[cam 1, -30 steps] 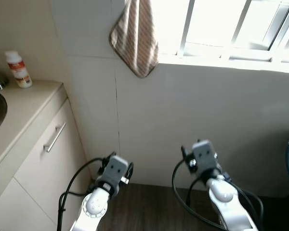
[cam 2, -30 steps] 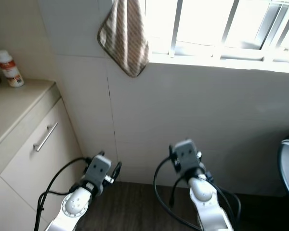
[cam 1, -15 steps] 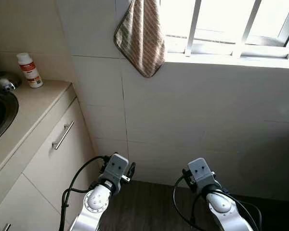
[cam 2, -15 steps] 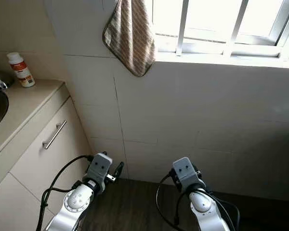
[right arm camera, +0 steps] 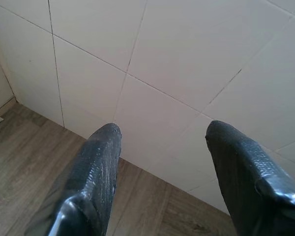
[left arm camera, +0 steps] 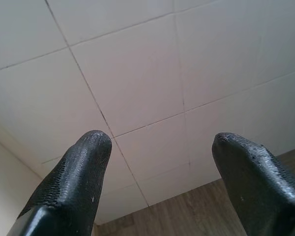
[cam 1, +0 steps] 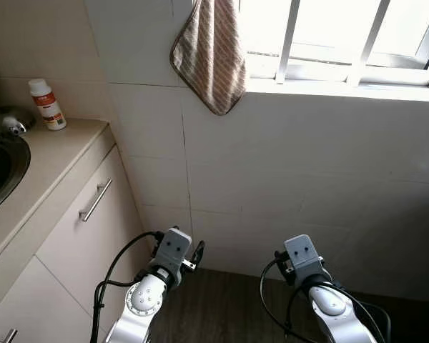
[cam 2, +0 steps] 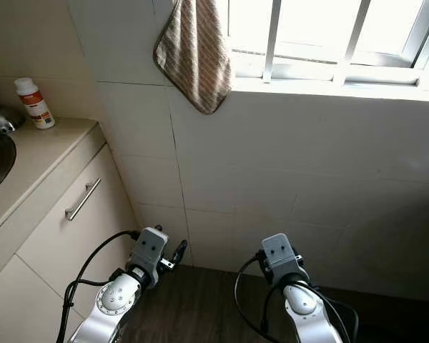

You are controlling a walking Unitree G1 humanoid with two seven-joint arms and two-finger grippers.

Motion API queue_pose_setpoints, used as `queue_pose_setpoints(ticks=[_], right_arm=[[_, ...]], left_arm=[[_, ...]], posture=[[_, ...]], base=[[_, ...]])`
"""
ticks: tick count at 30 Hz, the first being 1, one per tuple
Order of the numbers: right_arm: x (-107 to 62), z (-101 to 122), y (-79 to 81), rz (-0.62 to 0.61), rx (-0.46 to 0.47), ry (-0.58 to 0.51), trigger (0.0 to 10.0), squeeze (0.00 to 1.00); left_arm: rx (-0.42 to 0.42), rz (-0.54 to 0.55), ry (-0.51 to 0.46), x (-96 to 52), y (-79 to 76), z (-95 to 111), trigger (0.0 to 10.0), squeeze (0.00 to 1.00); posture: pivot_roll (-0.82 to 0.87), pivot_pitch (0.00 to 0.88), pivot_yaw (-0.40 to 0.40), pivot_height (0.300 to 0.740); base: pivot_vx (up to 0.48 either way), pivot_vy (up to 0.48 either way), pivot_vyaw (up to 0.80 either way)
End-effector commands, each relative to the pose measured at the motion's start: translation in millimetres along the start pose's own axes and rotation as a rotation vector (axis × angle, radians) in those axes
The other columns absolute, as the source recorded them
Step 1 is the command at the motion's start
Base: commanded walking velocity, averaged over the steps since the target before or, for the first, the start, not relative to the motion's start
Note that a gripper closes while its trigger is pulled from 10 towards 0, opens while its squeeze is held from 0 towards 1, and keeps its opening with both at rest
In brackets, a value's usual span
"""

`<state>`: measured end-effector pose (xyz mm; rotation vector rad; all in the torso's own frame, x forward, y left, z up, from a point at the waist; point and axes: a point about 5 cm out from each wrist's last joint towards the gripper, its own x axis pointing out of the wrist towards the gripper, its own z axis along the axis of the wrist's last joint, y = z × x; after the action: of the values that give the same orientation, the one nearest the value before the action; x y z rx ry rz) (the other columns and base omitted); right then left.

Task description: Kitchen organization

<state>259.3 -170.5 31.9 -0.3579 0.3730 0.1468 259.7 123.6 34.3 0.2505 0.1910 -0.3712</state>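
A striped brown dish towel (cam 1: 210, 56) hangs on the tiled wall beside the window. A white bottle (cam 1: 47, 104) with a red label stands at the back of the beige counter (cam 1: 37, 168), near the sink (cam 1: 1, 175) and the tap (cam 1: 6, 123). Both arms hang low in front of the tiled wall. My left gripper (left arm camera: 160, 147) is open and empty, its fingers (left arm camera: 83, 172) pointing at bare wall tiles. My right gripper (right arm camera: 160, 135) is open too, with nothing between its fingers (right arm camera: 101, 167).
A cabinet front with a metal bar handle (cam 1: 94, 200) runs under the counter on the left. A barred window (cam 1: 329, 36) sits above the wall ahead. Dark wood floor (cam 1: 229, 307) lies below the arms.
The camera has swung left a little: the sink and counter show more than before. The right arm has dropped lower over the second.
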Motion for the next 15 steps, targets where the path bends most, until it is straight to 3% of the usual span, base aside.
queue_pose_setpoints(ticks=[1,15], right_arm=[[1.8,1.2,-2.0,-0.009,0.015,0.002,10.0,0.0],[2.4,1.3,-2.6,-0.004,0.029,0.006,10.0,0.0]], left_arm=[[-0.008,0.003,-0.014,1.0,1.2,2.4,10.0,0.0],[-0.009,0.007,-0.015,1.3,1.5,2.7,10.0,0.0]], posture=[[-0.01,0.0,0.006,0.74],[-0.01,0.0,0.005,0.74]], base=[[0.0,0.0,0.0],[-0.214,0.0,0.0]])
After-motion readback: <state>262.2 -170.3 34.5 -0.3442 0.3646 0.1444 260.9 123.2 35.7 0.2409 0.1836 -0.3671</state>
